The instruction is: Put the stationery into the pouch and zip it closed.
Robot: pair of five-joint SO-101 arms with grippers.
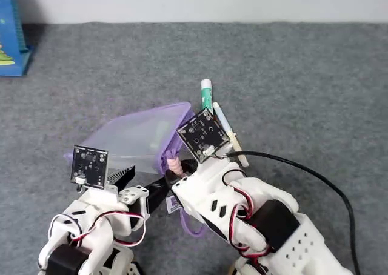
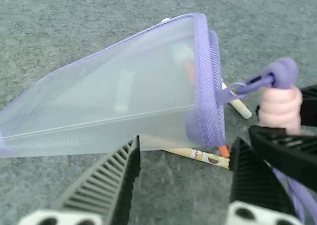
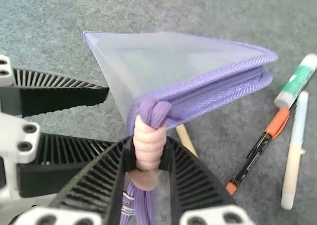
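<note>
A translucent pouch [image 1: 136,139] with purple trim stands tilted on the grey carpet, its zip end raised. My right gripper [image 3: 147,153] is shut on the pink zip pull [image 3: 147,140], which hangs from a purple cord. The left gripper [image 2: 187,143] is open, its black fingers [image 2: 116,183] just short of the pouch's [image 2: 124,91] lower edge. Outside the pouch, on the carpet beside it, lie a green-and-white glue stick [image 3: 296,81], an orange pen [image 3: 260,150], a white pen [image 3: 293,155] and a patterned pencil [image 2: 200,155].
A blue box [image 1: 11,33] stands at the far left by the white wall [image 1: 194,2]. A black cable [image 1: 315,178] curves over the carpet on the right. Open carpet stretches beyond the pouch.
</note>
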